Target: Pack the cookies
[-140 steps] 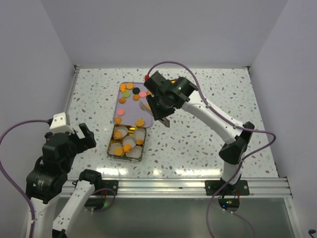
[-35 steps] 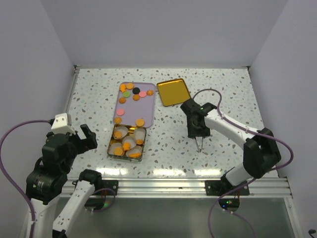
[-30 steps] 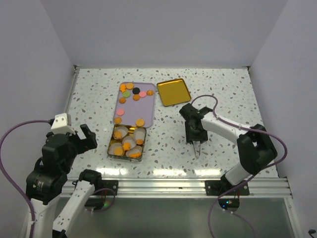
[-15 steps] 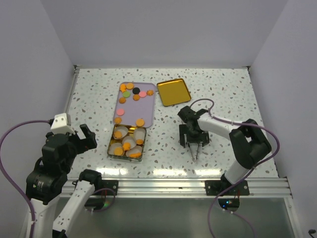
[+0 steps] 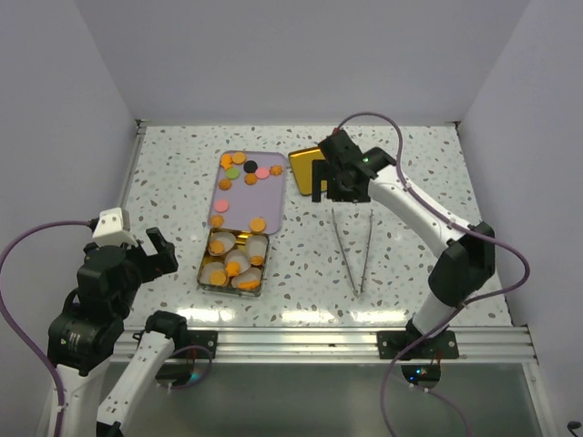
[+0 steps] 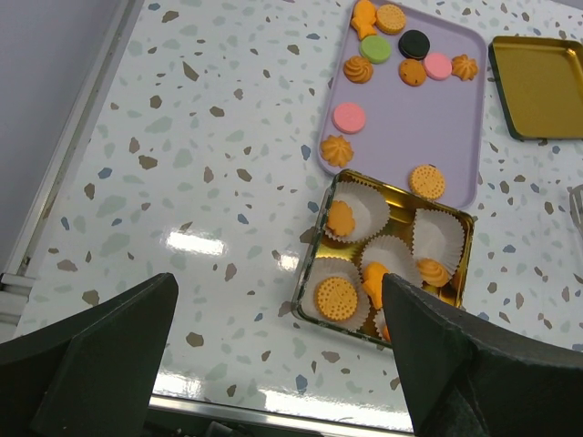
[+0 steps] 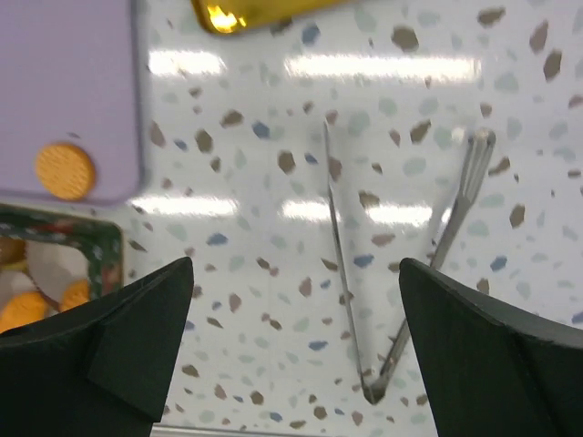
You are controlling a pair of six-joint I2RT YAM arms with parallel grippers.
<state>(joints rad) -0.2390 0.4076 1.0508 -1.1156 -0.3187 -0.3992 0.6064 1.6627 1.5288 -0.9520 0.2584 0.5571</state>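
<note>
One arm (image 5: 412, 211) reaches out: right tool (image 5: 335, 187) spread above tongs (image 5: 361, 282).

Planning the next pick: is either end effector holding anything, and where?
Nothing held. Left end effector and right end effector are open; tongs lie free on the table.

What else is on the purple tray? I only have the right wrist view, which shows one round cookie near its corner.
Observer: About ten more cookies sit toward the far end of the tray, mostly orange, plus a black one, a green one and two pink ones.
Reviewer: How full is the tin?
Observer: The tin holds white paper cups. At least four carry a cookie, and no cup looks empty.
Reviewer: And the left hand?
Observer: The left hand hangs open above the near left side of the table, holding nothing.
</note>
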